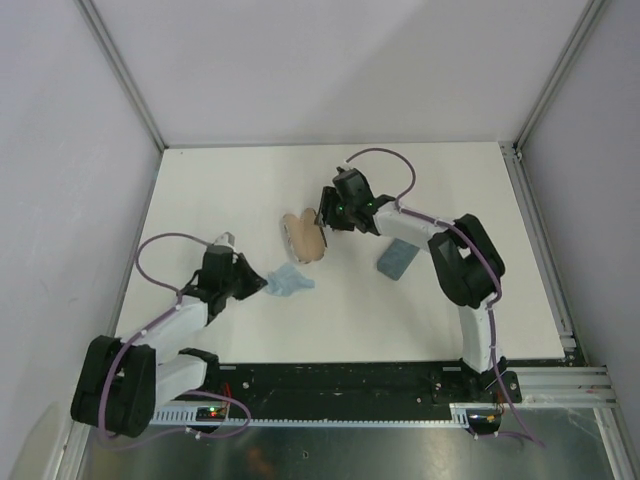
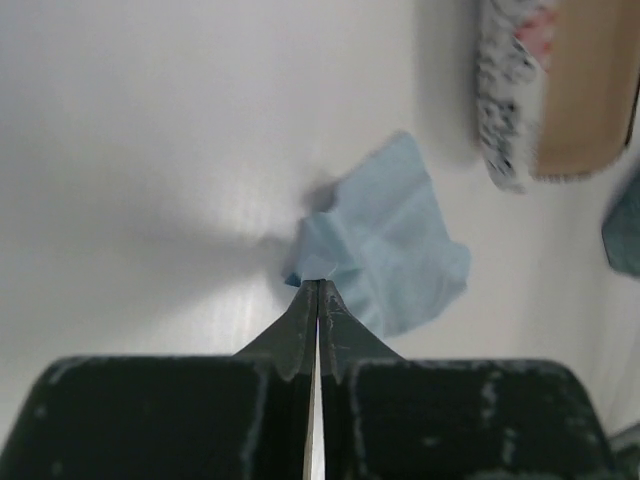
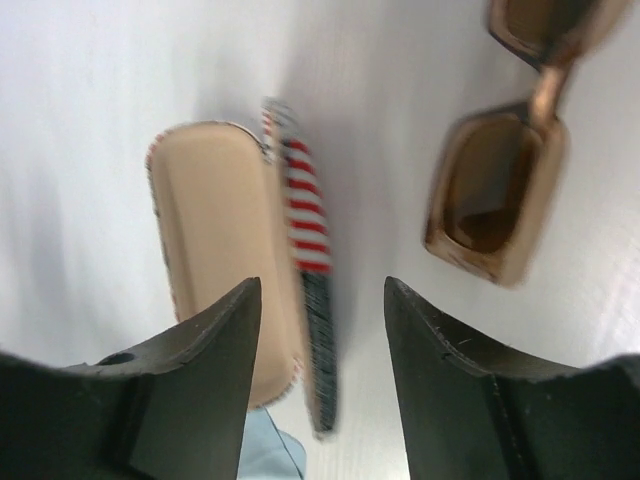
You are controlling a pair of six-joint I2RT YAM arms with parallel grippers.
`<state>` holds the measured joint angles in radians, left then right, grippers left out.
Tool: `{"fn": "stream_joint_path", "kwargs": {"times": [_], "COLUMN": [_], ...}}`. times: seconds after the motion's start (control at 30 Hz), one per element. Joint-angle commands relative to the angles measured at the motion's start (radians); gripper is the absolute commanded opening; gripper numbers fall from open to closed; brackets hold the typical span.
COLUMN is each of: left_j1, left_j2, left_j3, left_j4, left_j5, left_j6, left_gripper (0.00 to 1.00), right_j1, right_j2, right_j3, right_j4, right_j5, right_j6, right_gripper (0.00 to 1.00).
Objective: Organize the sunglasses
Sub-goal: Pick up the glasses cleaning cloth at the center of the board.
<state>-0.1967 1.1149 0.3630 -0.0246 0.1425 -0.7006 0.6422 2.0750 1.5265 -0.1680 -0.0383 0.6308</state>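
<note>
Matte tool [image 3: 320, 292] (parted), glossy amber sunglasses [image 3: 495, 195]

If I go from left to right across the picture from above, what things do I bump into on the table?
Left gripper → light blue cloth → right gripper → grey-blue case. The open striped case overlaps the cloth, so it is left out.

Left arm [image 1: 190, 318], right arm [image 1: 478, 335]: white links, black joints, purple cables [image 1: 380, 151]; scuffed black fingers [image 3: 210, 370].

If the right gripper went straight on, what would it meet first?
Probably the open striped case, lying between the right gripper's open fingers; the amber sunglasses sit aside. Depth unclear.
</note>
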Motion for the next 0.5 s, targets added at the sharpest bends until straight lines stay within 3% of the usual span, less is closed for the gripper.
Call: {"fn": "stream_joint_path", "kwargs": {"times": [0.0, 0.17, 0.4, 0.47], "left_j1": [-0.122, -0.324, -0.612, -0.660], "left_j2": [-0.065, -0.138, -0.099, -0.122], "left_j3": [-0.039, -0.076, -0.050, -0.044], "left_j4": [-0.030, -0.084, -0.092, -0.097], "left_j5": [0.010, -0.035, -0.105, -0.129], "left_j6": [-0.066, -0.172, -0.302, -0.326], "left_gripper": [0.00, 0.00, 0.00, 0.05], "right_j1": [-0.029, -0.040, -0.035, -0.014], "right_j2": [-0.167, -0.331, -0.499, -0.532], "right_j3": [-0.109, -0.288, -0.458, -0.493], "right_j4": [-0.024, -0.031, -0.049, -0.056], "right_j5": [0.020, 0.037, 0.035, 0.058], "right_j6": [-0.046, -0.078, -0.116, -0.124], "right_gripper": [0.58, 0.60, 0.58, 0.57]}}
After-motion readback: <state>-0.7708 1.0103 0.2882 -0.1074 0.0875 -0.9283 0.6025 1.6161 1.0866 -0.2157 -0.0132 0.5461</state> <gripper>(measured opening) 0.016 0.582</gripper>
